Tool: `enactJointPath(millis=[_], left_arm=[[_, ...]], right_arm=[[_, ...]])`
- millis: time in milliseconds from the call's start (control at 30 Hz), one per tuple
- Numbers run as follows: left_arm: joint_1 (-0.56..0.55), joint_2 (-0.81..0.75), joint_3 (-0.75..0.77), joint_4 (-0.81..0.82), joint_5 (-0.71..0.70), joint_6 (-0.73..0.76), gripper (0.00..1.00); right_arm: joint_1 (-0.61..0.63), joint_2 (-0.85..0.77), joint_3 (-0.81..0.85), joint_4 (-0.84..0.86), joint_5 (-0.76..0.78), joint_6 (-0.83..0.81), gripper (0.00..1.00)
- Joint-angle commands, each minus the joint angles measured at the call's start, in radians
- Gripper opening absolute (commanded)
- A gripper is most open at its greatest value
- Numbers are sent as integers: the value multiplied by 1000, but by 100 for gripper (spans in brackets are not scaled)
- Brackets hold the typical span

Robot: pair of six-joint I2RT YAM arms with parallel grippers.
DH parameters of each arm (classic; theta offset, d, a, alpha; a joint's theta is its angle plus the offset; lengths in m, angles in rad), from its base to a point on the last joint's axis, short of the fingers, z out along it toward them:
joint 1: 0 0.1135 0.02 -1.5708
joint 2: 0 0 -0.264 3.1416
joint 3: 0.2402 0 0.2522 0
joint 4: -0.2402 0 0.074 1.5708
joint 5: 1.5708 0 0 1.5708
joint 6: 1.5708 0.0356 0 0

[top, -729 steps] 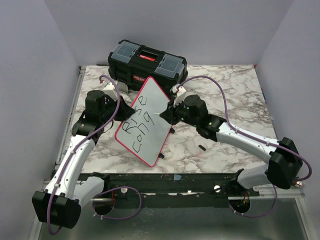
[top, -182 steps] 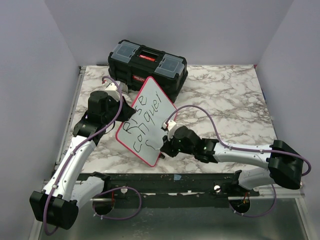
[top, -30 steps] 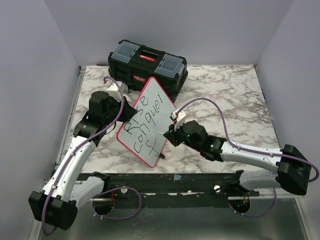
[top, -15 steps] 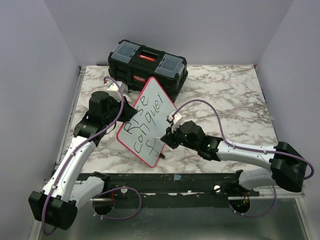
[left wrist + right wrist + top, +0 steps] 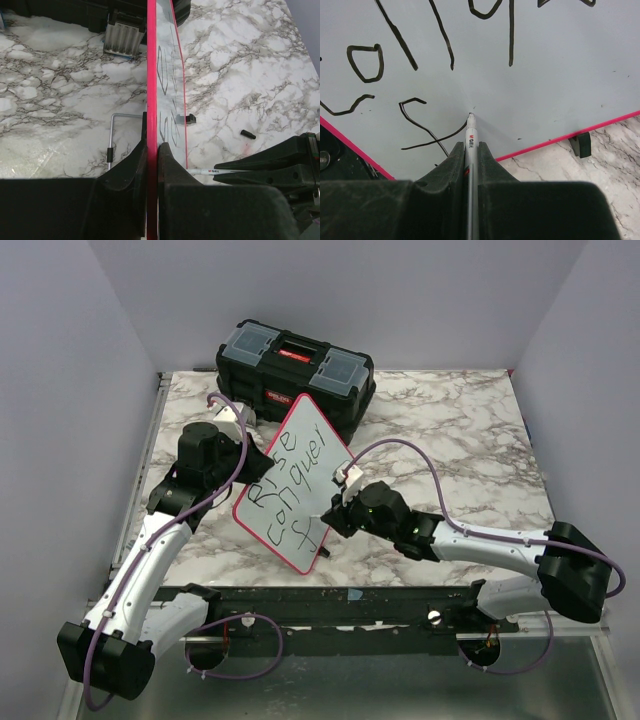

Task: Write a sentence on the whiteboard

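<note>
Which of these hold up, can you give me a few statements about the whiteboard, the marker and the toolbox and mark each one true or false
1. The left pincer is shut on the whiteboard's pink rim. True.
2. The whiteboard lies flat. False: it is held up, tilted.
3. The right pincer grips a marker pointed at the board face. True.
4. The black toolbox has its lid open. False: the lid is shut.
5. The board is blank. False: a black sentence is partly written on it.

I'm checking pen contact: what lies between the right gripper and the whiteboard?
Only the marker, held by the right gripper, its tip at the whiteboard; right wrist view shows it.
</note>
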Motion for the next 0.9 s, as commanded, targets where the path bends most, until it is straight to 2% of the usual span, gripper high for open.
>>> enactJointPath(millis=[0, 433, 867], left_arm=[[-16, 6, -13, -81, -36, 105, 0], [-16, 8, -13, -81, -36, 105, 0], [-17, 8, -13, -81, -38, 104, 0]], right_arm=[[-10, 31, 4, 39, 23, 4, 1], [-24, 33, 58, 7, 52, -16, 1], [-23, 31, 70, -10, -48, -45, 1]])
